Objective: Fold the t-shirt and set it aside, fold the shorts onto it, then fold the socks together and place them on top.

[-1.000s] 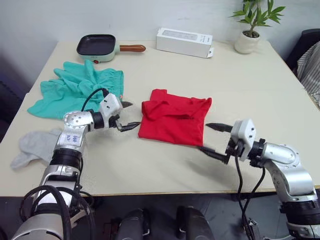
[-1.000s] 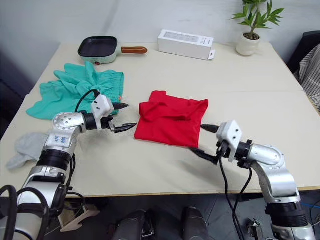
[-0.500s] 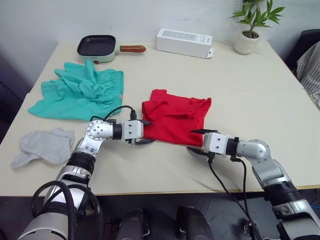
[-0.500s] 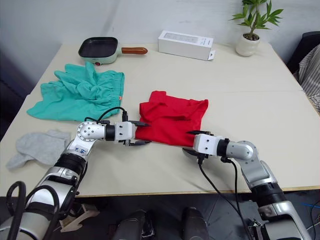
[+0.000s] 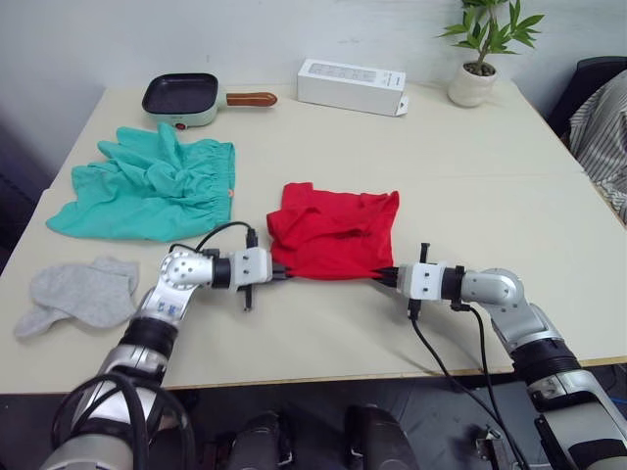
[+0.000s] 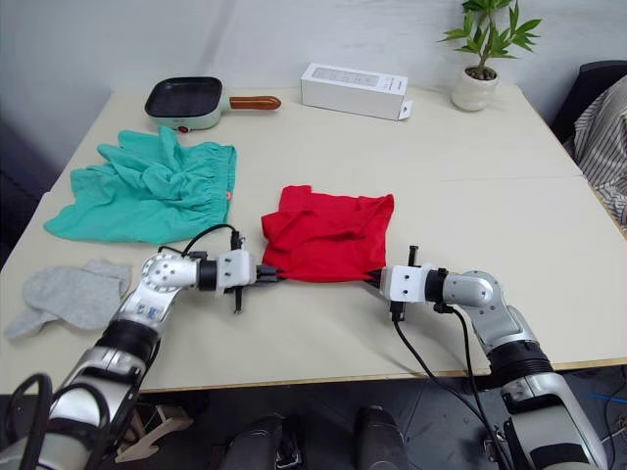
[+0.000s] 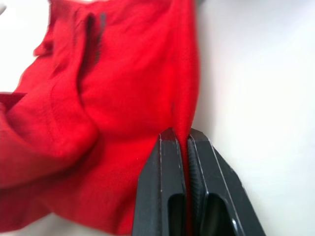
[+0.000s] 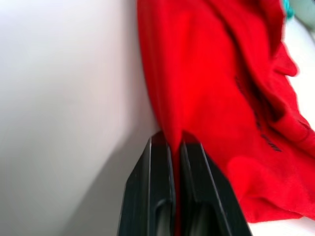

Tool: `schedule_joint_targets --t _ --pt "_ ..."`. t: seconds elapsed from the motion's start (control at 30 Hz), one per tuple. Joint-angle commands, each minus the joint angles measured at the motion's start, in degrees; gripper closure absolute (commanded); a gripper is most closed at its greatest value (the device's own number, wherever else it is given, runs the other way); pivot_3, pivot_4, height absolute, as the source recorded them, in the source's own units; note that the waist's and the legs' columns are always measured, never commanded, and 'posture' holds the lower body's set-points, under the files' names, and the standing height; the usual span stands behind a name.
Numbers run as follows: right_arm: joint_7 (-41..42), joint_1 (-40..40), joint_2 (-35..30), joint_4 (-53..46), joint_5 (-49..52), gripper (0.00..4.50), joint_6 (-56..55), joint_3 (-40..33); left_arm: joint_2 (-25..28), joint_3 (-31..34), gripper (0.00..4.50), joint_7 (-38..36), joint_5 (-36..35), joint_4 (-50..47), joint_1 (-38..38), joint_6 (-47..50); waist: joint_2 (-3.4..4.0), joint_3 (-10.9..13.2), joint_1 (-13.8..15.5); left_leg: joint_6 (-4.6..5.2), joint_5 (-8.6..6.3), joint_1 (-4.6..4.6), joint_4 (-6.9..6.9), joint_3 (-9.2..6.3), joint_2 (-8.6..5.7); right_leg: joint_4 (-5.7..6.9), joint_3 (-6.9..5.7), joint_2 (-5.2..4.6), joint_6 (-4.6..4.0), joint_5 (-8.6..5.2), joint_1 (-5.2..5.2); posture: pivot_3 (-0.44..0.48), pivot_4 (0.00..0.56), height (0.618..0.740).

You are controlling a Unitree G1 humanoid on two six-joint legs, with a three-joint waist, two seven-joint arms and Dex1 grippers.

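Since half a second earlier, the left claw (image 5: 281, 273) and right claw (image 5: 384, 276) had closed in from gaping apart and now clamped the near corners of the folded t-shirt (image 5: 333, 233), which lay mid-surface (image 5: 470, 176) beside the shorts (image 5: 147, 186).

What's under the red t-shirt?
The red t-shirt lies folded on the beige table, which shows all around it. Anything beneath its middle is covered by the cloth. The left gripper and right gripper pinch its near corners.
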Motion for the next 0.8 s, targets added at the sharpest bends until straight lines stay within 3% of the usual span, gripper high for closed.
schedule_joint_targets --t 0.03,0.3,0.57,0.67,0.8 --pt "4.0 3.5 -2.9 -4.8 5.7 4.5 -2.0 -2.3 2.5 1.8 4.46 1.5 -2.7 -14.8 7.0 6.6 0.01 0.0 0.0 0.01 0.0 0.0 0.0 0.0 0.0 -0.03 0.02 -0.02 0.0 0.0 0.03 0.0 0.15 0.74" --pt "4.3 15.8 -9.2 -14.7 9.6 4.5 -0.6 -6.2 4.6 4.3 4.46 9.2 -2.9 -37.3 23.8 18.4 0.02 0.0 1.2 -0.26 -0.4 0.17 0.08 -0.13 -0.03 -0.33 0.28 -0.26 0.01 0.0 0.22 0.0 0.15 0.74" --pt "3.2 21.5 -10.4 -18.8 7.5 4.5 0.1 -5.3 5.5 3.1 4.46 11.4 -0.8 -42.1 27.0 21.6 0.02 0.0 1.2 -0.37 -0.44 0.18 0.05 -0.14 0.02 -0.33 0.25 -0.2 -0.06 -0.04 0.21 0.0 0.15 0.74" --pt "4.3 24.0 -10.5 -22.3 11.5 4.5 4.8 -5.3 5.5 3.2 4.46 11.1 -2.6 -43.4 27.5 24.1 0.02 0.0 1.2 -0.39 -0.47 0.18 0.05 -0.14 0.04 -0.34 0.25 -0.2 -0.09 -0.05 0.21 0.0 0.15 0.74" --pt "4.1 27.6 -11.6 -25.4 13.3 3.42 6.6 -7.6 4.9 6.0 3.43 12.8 -6.0 -45.4 27.6 28.6 0.02 0.0 1.5 -0.38 -0.48 0.17 0.04 -0.16 0.05 -0.35 0.23 -0.21 -0.12 -0.07 0.22 0.0 0.15 0.74"
